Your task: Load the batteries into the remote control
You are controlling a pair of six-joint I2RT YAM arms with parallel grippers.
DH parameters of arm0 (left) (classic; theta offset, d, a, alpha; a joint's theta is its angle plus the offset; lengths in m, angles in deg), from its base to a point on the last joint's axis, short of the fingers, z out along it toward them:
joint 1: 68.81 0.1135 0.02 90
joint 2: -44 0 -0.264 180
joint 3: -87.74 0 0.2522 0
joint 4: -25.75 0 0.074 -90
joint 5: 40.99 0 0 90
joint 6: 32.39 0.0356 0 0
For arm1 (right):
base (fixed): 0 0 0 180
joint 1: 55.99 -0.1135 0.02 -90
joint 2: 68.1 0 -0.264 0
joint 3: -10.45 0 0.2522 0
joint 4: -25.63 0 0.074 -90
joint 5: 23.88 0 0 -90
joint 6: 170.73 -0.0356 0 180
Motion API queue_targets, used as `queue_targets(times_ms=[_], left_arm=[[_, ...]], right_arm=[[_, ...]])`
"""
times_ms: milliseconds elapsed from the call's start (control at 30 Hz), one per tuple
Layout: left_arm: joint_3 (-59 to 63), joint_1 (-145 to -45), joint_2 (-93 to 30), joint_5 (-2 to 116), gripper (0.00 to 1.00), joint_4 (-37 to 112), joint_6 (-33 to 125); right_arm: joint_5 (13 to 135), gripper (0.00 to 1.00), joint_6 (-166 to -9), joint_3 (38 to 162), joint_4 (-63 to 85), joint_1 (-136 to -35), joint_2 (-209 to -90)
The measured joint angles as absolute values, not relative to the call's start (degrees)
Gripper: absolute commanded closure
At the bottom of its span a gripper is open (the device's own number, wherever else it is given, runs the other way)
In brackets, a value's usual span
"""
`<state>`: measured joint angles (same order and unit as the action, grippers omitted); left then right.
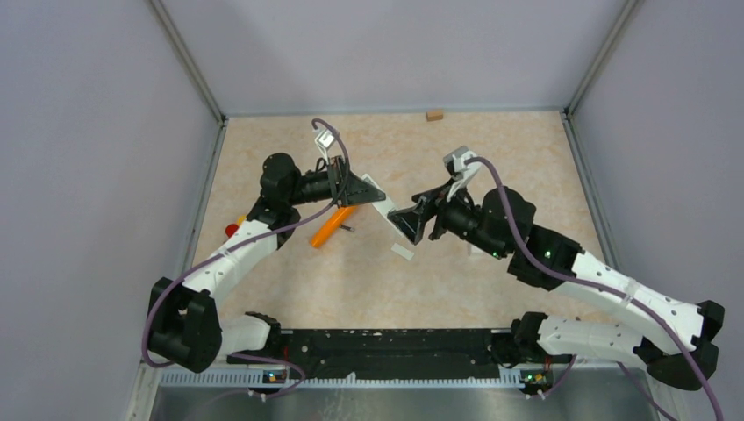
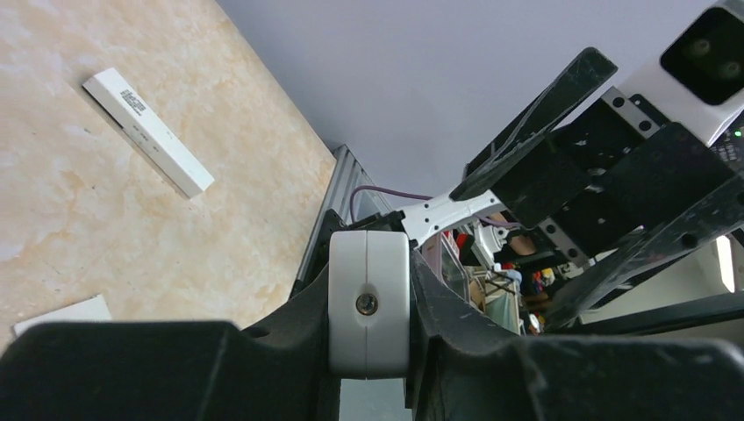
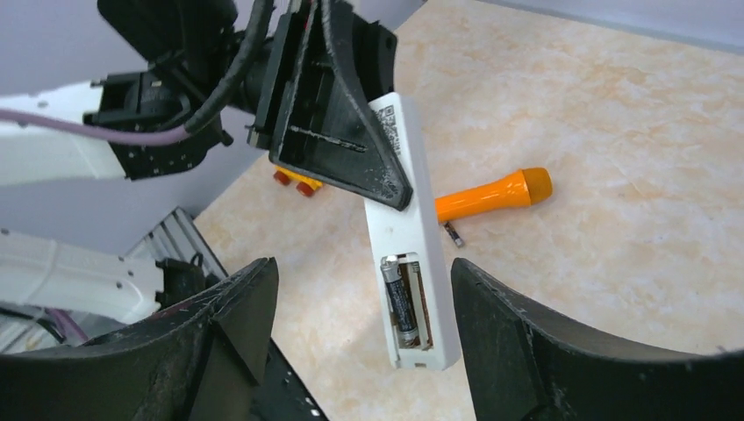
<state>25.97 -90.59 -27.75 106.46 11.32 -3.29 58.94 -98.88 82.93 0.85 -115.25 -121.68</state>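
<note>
Left gripper [image 1: 353, 187] clamps the remote control [image 3: 411, 219], long axis running from frame centre down to its open bay. One battery [image 3: 397, 303] is seated; the slot beside it appears vacant. Right gripper [image 3: 361, 267] is spread and empty, straddling the bay end. A loose battery [image 3: 454, 234] lies on the desk [image 3: 614, 132].

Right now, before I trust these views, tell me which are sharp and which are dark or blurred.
Top external: evenly lit, sharp, soft shadows. Right wrist: remote control and its loaded battery sharp; right gripper dark. Left wrist: left gripper nearly black, detail lost.
</note>
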Motion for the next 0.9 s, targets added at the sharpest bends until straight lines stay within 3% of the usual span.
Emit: queue_targets(times_ms=[267, 533, 900], left_arm=[[25.97, -89.65, -26.89, 101.98, 1.0, 11.74, -1.35], [25.97, -89.15, -24.73, 98.75, 1.0, 9.36, -2.85], [25.97, -88.71, -24.73, 98.0, 1.0, 5.77, -6.66]], right_arm=[[53.32, 0.24, -118.69, 86.82, -4.92, -111.4, -122.12], [53.49, 0.19, -136.26, 74.78, 4.17, -110.16, -120.9], [56.25, 0.17, -146.09, 69.6, 19.03, -109.68, -122.3]])
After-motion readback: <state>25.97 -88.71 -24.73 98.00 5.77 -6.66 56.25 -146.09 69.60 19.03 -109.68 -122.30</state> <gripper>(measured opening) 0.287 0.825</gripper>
